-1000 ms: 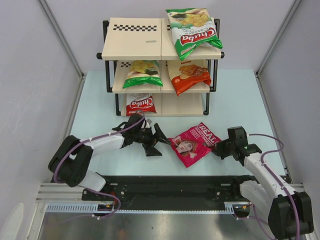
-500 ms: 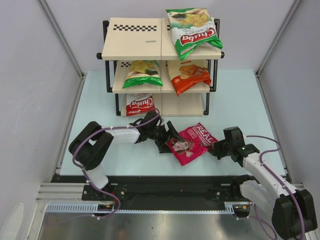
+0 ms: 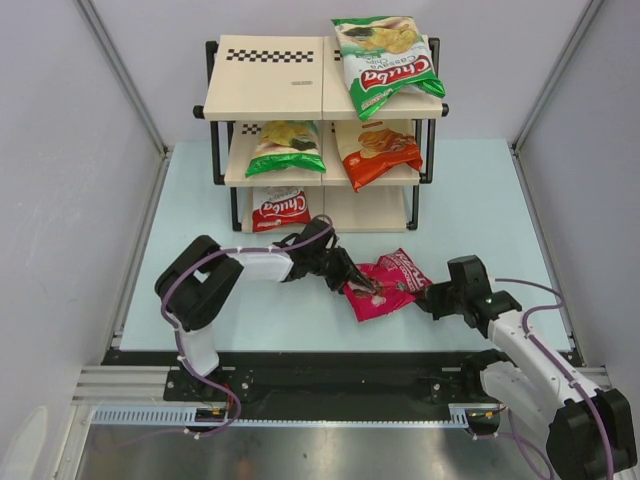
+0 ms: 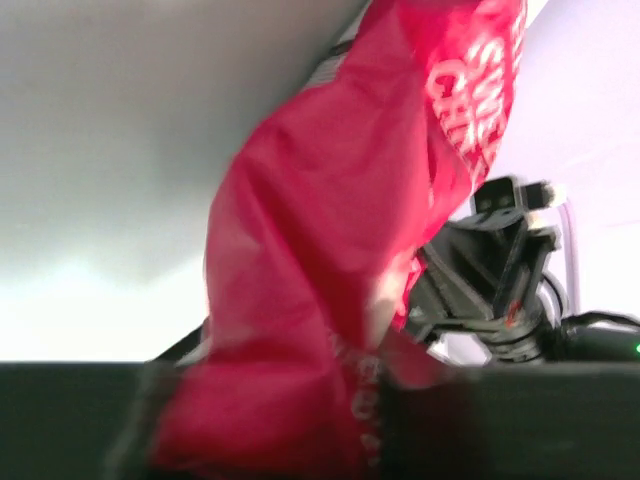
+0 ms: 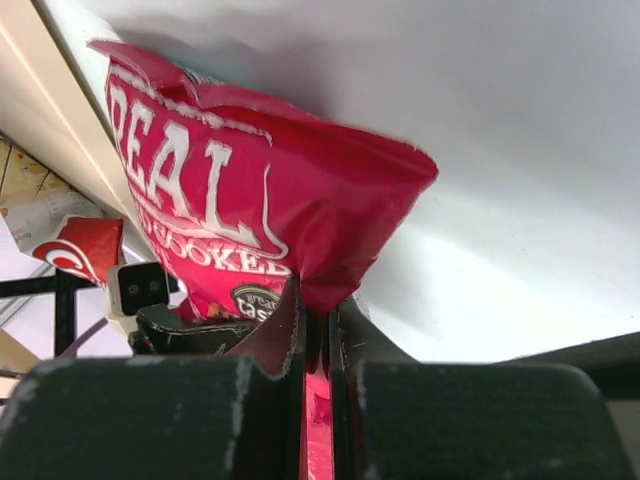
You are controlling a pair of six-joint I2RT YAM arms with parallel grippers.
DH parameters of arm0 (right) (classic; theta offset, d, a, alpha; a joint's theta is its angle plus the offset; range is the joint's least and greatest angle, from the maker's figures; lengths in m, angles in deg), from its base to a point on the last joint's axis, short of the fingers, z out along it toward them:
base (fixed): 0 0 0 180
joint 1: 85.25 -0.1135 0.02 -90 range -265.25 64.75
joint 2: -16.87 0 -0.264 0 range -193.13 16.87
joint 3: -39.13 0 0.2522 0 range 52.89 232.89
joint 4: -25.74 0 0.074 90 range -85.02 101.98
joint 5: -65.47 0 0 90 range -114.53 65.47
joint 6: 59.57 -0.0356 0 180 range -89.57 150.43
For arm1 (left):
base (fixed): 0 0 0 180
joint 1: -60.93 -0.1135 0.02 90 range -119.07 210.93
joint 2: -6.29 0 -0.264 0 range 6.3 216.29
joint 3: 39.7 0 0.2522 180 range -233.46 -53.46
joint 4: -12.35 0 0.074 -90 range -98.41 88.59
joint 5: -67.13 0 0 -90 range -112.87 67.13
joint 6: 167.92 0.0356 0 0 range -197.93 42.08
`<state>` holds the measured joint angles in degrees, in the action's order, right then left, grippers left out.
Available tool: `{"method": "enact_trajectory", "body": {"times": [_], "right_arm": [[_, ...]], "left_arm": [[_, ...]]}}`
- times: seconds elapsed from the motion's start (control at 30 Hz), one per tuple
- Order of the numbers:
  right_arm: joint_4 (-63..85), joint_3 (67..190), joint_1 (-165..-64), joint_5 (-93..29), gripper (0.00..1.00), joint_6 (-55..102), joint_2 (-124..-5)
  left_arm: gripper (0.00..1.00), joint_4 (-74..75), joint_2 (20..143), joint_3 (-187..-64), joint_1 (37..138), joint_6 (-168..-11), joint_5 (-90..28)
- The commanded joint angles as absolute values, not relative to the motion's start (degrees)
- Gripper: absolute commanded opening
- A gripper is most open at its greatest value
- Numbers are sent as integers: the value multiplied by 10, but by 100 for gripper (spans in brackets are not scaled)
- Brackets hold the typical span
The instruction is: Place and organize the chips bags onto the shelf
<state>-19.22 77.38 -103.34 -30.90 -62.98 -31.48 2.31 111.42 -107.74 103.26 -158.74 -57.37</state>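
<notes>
The magenta chips bag (image 3: 385,287) is held crumpled just above the pale table between both arms, in front of the shelf (image 3: 270,75). My left gripper (image 3: 358,283) is shut on its left edge; in the left wrist view the bag (image 4: 330,250) fills the space between the jaws. My right gripper (image 3: 432,297) pinches its right corner, and the foil (image 5: 250,210) is squeezed between the shut fingers (image 5: 318,330). A green bag (image 3: 385,62) lies on the top board, another green bag (image 3: 287,145) and the orange bag (image 3: 378,150) on the middle one, and the red-and-white bag (image 3: 281,208) at bottom left.
The bottom shelf's right half (image 3: 365,208) shows bare board, as does the top board's left half. Grey walls with slanted metal posts close in both sides. A black mounting rail (image 3: 330,375) runs along the near table edge.
The left gripper reached right to the magenta bag and closed on its left edge, bunching the bag up. The right gripper kept its hold on the bag's corner and shifted slightly.
</notes>
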Motion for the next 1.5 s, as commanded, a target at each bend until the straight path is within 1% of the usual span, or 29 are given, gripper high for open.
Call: {"method": "enact_trajectory", "body": {"times": [0.0, 0.03, 0.13, 0.17, 0.2, 0.27, 0.33, 0.37, 0.4, 0.43, 0.53, 0.6, 0.77, 0.93, 1.0, 1.27, 1.47], "right_arm": [[-189, 776, -1009, -328, 1, -641, -305], [-189, 776, -998, -337, 3, -635, -305], [-187, 777, -957, -345, 15, -616, -301], [-183, 778, -947, -346, 23, -609, -301], [-171, 780, -932, -347, 28, -597, -301], [-155, 788, -890, -359, 32, -583, -309], [-135, 798, -857, -373, 35, -558, -321], [-130, 812, -840, -377, 38, -550, -333], [-124, 817, -831, -386, 39, -537, -342], [-121, 824, -811, -391, 41, -533, -352], [-104, 839, -774, -405, 43, -520, -366], [-90, 844, -752, -416, 43, -511, -385], [-53, 866, -703, -438, 43, -490, -435], [-3, 887, -697, -434, 43, -504, -481], [20, 889, -697, -433, 43, -509, -493], [29, 908, -704, -453, 43, -516, -530], [26, 931, -709, -465, 42, -504, -571]], "left_arm": [[19, 38, 1089, -1104, 1037, -1600, -593], [17, 34, 1083, -1102, 1036, -1597, -598], [11, 36, 1054, -1087, 1026, -1596, -622], [11, 32, 1036, -1083, 1022, -1596, -624], [10, 27, 1028, -1082, 1012, -1591, -623], [9, 4, 1003, -1085, 1000, -1582, -615], [6, -4, 985, -1087, 993, -1576, -600], [4, -2, 969, -1085, 987, -1582, -594], [3, 7, 961, -1080, 985, -1592, -587], [1, 50, 955, -1060, 980, -1606, -580], [0, 124, 942, -1030, 975, -1653, -570], [0, 129, 952, -1038, 973, -1649, -572], [0, 107, 961, -1113, 973, -1591, -555], [0, 88, 972, -1171, 973, -1553, -524], [0, 92, 971, -1175, 973, -1545, -500], [0, 126, 971, -1157, 978, -1514, -433], [0, 265, 964, -1074, 983, -1472, -354]]}}
